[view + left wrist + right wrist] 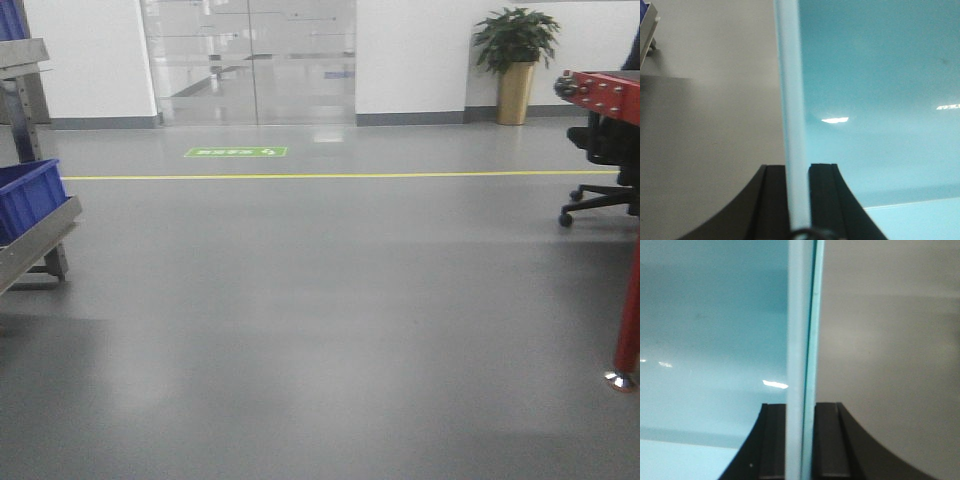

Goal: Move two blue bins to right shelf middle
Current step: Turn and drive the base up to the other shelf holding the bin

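Note:
A pale cyan-blue bin point(880, 75) fills the right half of the left wrist view and the left half of the right wrist view point(715, 315). My left gripper point(797, 172) is shut on its thick rim point(791, 75), one black finger point(774, 200) outside the wall and one inside. My right gripper point(800, 410) is shut on the opposite rim point(796, 315), where a thin teal edge runs alongside. Grey floor lies below the bin on both outer sides. The bin and both grippers are out of the front view. The right shelf middle is out of view.
In the front view a metal rack point(40, 235) at the left edge carries a dark blue bin point(28, 195). At the right stand a red-framed table point(628, 310), a black office chair point(600, 150) and a potted plant point(515, 60). Grey floor with a yellow line point(340, 176) stretches ahead to glass doors point(250, 60).

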